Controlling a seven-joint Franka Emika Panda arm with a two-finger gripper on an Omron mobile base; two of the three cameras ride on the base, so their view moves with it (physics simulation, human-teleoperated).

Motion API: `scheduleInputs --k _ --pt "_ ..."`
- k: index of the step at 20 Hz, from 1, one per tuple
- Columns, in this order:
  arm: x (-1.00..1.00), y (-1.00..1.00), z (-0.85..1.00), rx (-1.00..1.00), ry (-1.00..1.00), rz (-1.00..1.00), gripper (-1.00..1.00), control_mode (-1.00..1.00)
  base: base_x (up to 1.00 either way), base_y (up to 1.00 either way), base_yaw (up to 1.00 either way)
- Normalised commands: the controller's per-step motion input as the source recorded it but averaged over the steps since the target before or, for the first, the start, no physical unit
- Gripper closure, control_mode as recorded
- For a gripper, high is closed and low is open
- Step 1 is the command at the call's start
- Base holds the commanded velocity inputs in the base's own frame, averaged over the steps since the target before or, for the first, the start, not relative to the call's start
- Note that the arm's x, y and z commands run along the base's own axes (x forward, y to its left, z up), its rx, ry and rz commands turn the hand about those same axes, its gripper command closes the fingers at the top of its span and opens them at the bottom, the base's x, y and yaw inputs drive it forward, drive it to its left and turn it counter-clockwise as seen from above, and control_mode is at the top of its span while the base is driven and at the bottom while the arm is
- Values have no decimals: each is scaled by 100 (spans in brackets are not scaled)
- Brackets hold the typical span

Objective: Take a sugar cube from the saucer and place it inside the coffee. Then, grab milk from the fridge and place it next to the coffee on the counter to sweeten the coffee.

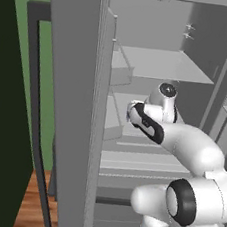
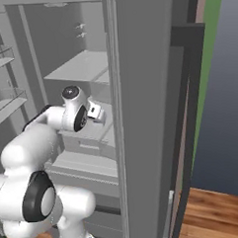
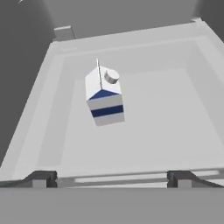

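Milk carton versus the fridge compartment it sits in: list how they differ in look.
The milk is white with dark blue bands and a round grey cap; the fridge compartment is plain pale grey. The milk is small and gable-topped; the compartment is a broad, flat-floored tray with low walls. Both are boxy.

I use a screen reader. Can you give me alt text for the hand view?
A small white milk carton with blue stripes and a grey cap stands alone on a pale grey fridge shelf, seen from above. The open gripper is short of it, fingertips wide apart.
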Motion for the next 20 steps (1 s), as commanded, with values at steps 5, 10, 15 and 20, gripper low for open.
scheduleInputs --k 5,10,15,20 --pt "25 1 -37 0 0 0 -100 -100 0 0 0" --pt "16 0 -27 0 0 0 -100 -100 0 0 0" --pt "23 0 -31 -1 0 0 -100 -100 0 0 0" --pt "24 0 -21 -2 0 0 -100 -100 0 0 0"
